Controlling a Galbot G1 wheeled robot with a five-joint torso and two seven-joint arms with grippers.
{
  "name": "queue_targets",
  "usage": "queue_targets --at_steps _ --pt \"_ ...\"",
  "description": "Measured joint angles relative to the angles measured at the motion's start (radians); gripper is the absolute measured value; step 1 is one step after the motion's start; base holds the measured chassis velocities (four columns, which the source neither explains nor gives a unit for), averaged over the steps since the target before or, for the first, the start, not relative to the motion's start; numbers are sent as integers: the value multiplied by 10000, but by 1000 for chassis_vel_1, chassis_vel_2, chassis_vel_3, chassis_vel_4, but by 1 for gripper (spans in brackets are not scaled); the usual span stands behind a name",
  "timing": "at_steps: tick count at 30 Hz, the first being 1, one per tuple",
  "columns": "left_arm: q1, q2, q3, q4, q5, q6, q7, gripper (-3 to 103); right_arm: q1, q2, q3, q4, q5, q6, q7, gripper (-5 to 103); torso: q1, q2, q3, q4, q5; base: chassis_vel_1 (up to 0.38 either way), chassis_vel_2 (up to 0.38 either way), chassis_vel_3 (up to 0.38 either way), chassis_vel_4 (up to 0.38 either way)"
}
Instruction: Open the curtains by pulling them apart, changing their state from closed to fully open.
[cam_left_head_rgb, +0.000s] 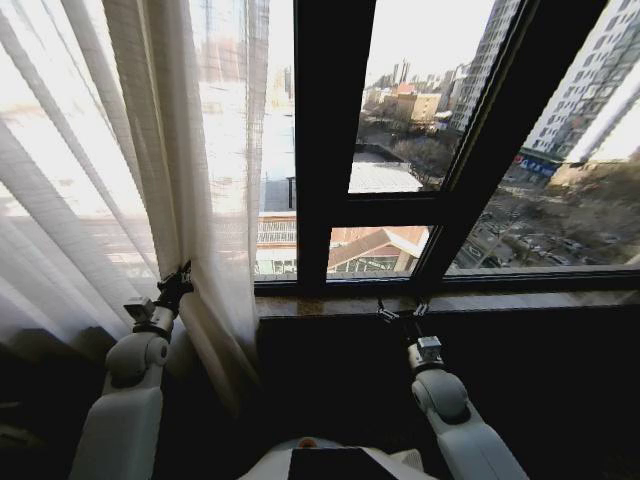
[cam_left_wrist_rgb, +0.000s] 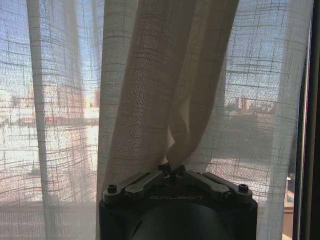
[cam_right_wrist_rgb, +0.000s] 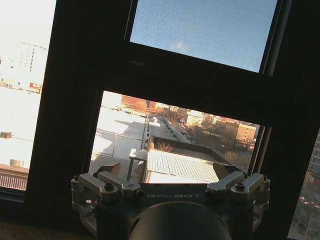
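The sheer cream curtain (cam_left_head_rgb: 170, 150) hangs bunched over the left part of the window, its pleats gathered toward my left arm. My left gripper (cam_left_head_rgb: 180, 282) is shut on a fold of that curtain (cam_left_wrist_rgb: 150, 100); in the left wrist view the fabric is pinched between the closed fingertips (cam_left_wrist_rgb: 171, 169). My right gripper (cam_left_head_rgb: 402, 312) is held near the window sill in front of bare glass, its fingers (cam_right_wrist_rgb: 112, 170) spread open with nothing between them.
Dark window frame bars (cam_left_head_rgb: 330, 140) divide the uncovered glass at centre and right. A stone sill (cam_left_head_rgb: 450, 300) runs below the window, with a dark wall under it. City buildings lie beyond the glass.
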Motion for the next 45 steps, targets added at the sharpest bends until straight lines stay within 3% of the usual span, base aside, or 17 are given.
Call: queue_targets --at_steps 26,45 --pt "197 217 -124 -52 -287 -120 45 0 -225 600 -116 39 -1014 232 -227 100 1 0 0 0 -3 5 5 -5 -7" --pt "421 183 -268 -134 -329 -302 67 0 -115 645 -293 -43 -1095 249 -202 100 2 0 1 2 -6 202 209 -214 -205"
